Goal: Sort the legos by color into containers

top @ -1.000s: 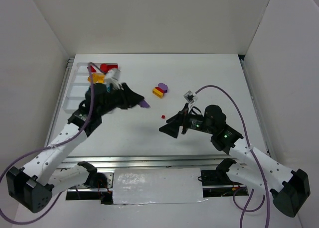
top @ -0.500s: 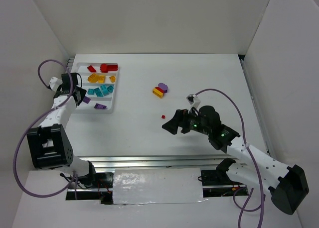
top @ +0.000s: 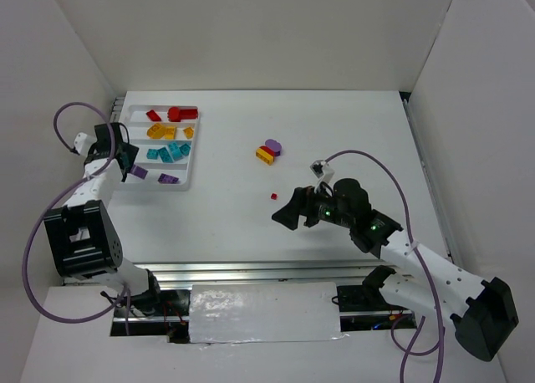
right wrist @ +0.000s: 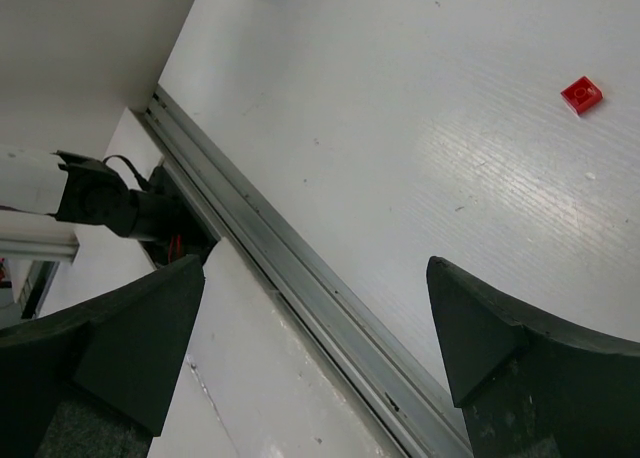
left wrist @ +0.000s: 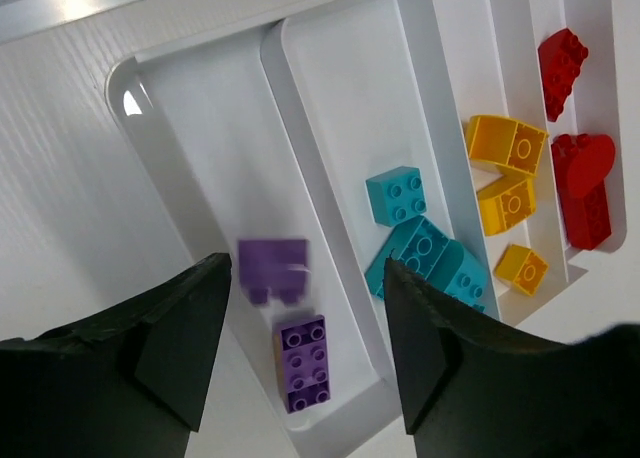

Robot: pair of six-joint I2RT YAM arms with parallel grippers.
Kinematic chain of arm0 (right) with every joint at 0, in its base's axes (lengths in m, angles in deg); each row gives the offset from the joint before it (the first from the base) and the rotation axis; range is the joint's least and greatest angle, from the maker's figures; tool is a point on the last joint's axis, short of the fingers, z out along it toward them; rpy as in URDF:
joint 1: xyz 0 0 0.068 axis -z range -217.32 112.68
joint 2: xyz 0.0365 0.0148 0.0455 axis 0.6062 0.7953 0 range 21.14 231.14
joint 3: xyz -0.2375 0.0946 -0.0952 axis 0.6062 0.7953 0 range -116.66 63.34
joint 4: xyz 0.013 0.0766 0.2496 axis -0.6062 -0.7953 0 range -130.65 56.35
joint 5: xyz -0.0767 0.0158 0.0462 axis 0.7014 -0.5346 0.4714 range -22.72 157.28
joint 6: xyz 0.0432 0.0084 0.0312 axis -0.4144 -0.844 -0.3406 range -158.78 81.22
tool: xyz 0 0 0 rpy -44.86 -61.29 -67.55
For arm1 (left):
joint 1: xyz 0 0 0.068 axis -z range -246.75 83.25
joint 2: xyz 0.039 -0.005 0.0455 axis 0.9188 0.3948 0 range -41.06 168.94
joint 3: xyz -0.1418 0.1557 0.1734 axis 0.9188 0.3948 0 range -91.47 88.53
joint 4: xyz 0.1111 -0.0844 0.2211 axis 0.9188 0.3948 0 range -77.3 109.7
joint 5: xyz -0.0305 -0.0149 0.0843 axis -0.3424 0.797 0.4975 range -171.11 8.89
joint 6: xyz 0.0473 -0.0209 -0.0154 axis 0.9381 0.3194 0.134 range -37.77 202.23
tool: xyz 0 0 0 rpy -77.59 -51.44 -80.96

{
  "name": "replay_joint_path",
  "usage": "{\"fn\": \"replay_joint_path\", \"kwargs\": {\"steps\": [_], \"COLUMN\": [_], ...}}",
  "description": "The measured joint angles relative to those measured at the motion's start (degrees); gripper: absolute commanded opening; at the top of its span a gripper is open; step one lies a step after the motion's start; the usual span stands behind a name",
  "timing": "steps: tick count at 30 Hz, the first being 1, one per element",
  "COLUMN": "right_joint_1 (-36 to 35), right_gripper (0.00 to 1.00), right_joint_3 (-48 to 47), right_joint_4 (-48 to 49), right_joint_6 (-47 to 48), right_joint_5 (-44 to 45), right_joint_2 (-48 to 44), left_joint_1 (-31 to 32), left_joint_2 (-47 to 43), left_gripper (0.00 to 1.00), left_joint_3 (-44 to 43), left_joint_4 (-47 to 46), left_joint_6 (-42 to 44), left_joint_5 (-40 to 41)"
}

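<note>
The white tray (top: 125, 115) stands at the far left; its four compartments hold red (top: 177, 113), yellow (top: 162, 132), teal (top: 170, 151) and purple legos (top: 168, 179). My left gripper (top: 122, 159) hangs open over the tray's left end. In the left wrist view (left wrist: 307, 270) a blurred purple lego (left wrist: 272, 268) is loose between the open jaws above the purple compartment, beside a lying purple brick (left wrist: 303, 363). My right gripper (top: 288, 216) is open and empty, near a tiny red lego (top: 273, 196), which also shows in the right wrist view (right wrist: 581, 94).
A yellow-and-red lego (top: 265, 155) and a rounded purple lego (top: 272, 146) lie touching at mid-table. The metal rail (right wrist: 300, 278) of the table's near edge runs under my right gripper (right wrist: 316, 268). White walls enclose the table on three sides.
My left arm swung from mid-table back to the tray's left end with a purple lego and let it go; it now drops blurred over the purple compartment. My right gripper shifted slightly.
</note>
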Motion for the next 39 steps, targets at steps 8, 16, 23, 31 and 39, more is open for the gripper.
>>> {"fn": "replay_joint_path", "kwargs": {"steps": [8,16,23,31,39], "right_joint_1": [0.0,0.2,0.7,7.3,11.6], "right_gripper": [1.0,1.0,1.0,1.0,1.0], "right_joint_3": [-0.7,-27.1,-62.6,-73.2,-78.1], "right_joint_4": [-0.4,-14.3,-27.4,-32.9,-32.2], "right_joint_6": [0.4,2.3,12.7,14.9,24.2], "right_joint_5": [0.4,15.2,29.3,30.5,19.0], "right_joint_2": [4.4,28.0,61.1,75.4,76.7], "left_joint_1": [-0.3,1.7,4.8,9.4,9.4], "left_joint_2": [-1.2,-22.2,-33.1,-41.9,-40.5], "left_gripper": [1.0,0.99,1.0,1.0,0.99], "left_joint_3": [2.1,5.7,4.3,12.1,12.2], "left_joint_4": [0.6,1.4,4.5,11.1,11.0], "left_joint_6": [-0.5,5.6,22.8,33.2,35.7], "left_joint_5": [-1.6,-13.2,-34.9,-38.9,-41.7]}}
